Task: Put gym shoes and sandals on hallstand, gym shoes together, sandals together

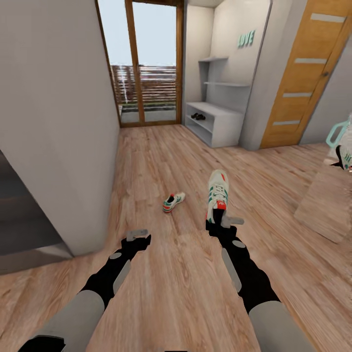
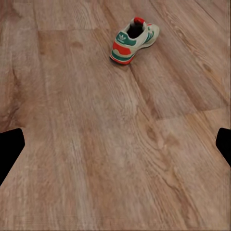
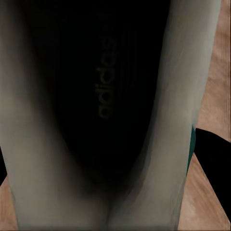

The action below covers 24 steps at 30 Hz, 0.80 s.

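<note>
Right tool is clamped on the heel of one sneaker, holding it up off the floor with the toe pointing away from the robot. From the right wrist cam you're basically staring into the shoe's dark insole, brand lettering and all.

Left tool has its fingers spread apart with nothing between them, hovering over bare planks. The second sneaker lies on the floor ahead of that tool, between the two tools but further out, heel toward the robot.

Way ahead of both tools, the white rack stands against the far wall, with a dark pair, probably the sandals, on its shelf.
</note>
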Motion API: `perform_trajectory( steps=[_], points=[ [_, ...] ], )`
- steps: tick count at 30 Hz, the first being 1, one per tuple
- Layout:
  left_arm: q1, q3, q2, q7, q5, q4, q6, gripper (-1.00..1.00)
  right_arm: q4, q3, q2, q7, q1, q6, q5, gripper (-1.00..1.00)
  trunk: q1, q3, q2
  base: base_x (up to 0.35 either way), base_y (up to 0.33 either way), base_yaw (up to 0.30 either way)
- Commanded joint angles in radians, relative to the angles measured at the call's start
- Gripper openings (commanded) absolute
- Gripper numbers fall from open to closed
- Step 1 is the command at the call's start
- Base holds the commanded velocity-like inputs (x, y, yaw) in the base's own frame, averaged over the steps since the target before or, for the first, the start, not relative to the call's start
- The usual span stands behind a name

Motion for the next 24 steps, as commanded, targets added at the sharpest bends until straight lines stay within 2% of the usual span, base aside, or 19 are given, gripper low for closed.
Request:
perform_trajectory(
  steps=[1, 7, 24],
  points=[
    [0.0, -0.003, 0.001, -0.001, 0.01, -0.001, 0.002, 1.0, -0.001, 0.003, 0.0, -0.008, -0.001, 0.003, -0.01, -1.0, 0.0, 0.0, 0.0, 0.346, -0.001, -0.252],
    [0.0, -0.003, 0.001, -0.001, 0.01, -0.001, 0.002, 1.0, -0.001, 0.003, 0.0, -0.008, -0.001, 0.003, -0.01, -1.0, 0.0, 0.005, 0.0, 0.346, 0.0, -0.217],
    [0.0, -0.003, 0.001, -0.001, 0.01, -0.001, 0.002, 1.0, -0.001, 0.001, 0.0, -0.012, -0.001, 0.003, -0.004, -1.0, 0.0, 0.006, 0.0, 0.346, 0.0, -0.01]
  ],
)
